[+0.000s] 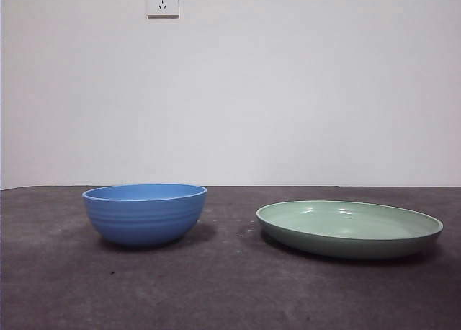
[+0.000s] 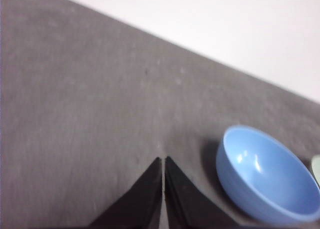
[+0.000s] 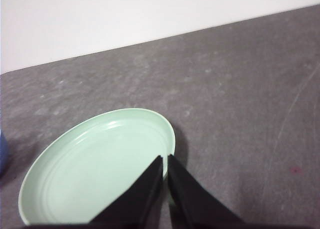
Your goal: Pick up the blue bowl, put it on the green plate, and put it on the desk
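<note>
The blue bowl (image 1: 144, 214) sits upright and empty on the counter (image 1: 216, 287), well apart from the green plate (image 1: 349, 229), which lies flat on the same surface with a clear strip of bare counter between them. Neither dish touches the other, and nothing rests in either one. By my reading, none of the task is done yet: the bowl has not been lifted, it has not been set on the plate, and so the whole job of picking it up, placing it on the plate and then putting it down on the counter is left for me. My left claw (image 2: 163, 161) hangs above the counter with the bowl just off to one side of it; its two jaws are pressed together with only a hairline between them, and it holds nothing. My right claw (image 3: 165, 160) hovers over the near rim of the plate, its jaws likewise closed tip to tip and empty. Neither arm shows in the front view, so both are up and away from the dishes. Counting what is here: one blue bowl, one green plate, two claws. Behind the counter is a plain pale wall (image 1: 324, 92) with one white socket (image 1: 163, 0) high on it.
</note>
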`<state>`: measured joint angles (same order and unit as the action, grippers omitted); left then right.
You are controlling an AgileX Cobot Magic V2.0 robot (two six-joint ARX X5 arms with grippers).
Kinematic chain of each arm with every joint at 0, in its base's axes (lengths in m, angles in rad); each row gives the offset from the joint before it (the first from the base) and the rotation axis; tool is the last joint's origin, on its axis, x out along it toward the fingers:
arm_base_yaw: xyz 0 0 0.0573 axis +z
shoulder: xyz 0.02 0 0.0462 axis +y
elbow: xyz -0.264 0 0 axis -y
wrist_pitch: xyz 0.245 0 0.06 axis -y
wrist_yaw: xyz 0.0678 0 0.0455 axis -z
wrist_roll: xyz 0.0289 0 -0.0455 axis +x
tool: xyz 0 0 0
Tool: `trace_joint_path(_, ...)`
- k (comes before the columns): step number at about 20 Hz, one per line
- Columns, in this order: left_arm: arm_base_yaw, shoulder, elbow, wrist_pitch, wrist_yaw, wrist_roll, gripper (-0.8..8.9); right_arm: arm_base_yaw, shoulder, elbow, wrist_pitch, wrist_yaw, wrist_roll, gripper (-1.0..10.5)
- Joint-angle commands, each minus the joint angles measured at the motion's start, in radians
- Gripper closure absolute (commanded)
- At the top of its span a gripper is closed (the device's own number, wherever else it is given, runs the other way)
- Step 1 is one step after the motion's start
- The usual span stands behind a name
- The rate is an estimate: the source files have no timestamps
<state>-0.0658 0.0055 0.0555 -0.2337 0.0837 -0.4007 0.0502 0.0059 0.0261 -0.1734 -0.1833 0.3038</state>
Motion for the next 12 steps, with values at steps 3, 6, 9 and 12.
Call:
trace_joint_path(3,0.001,0.009,0.107,-0.052,0.026,-0.013,8.05,-0.001,-0.002,0.090,-0.002,-0.002,0.056,9.4)
trace_joint_path(6,0.001,0.034,0.187,-0.100,0.026,-0.011,8.05,-0.001,-0.001,0.157,-0.041,0.000,0.056,9.4)
trace_joint_path(9,0.001,0.077,0.276,-0.155,0.031,0.000,8.05,-0.001,0.013,0.238,-0.093,0.000,0.055,9.4)
trace_joint_path(12,0.001,0.133,0.365,-0.210,0.057,0.029,8.05,-0.001,0.047,0.333,-0.169,0.000,0.043,9.4)
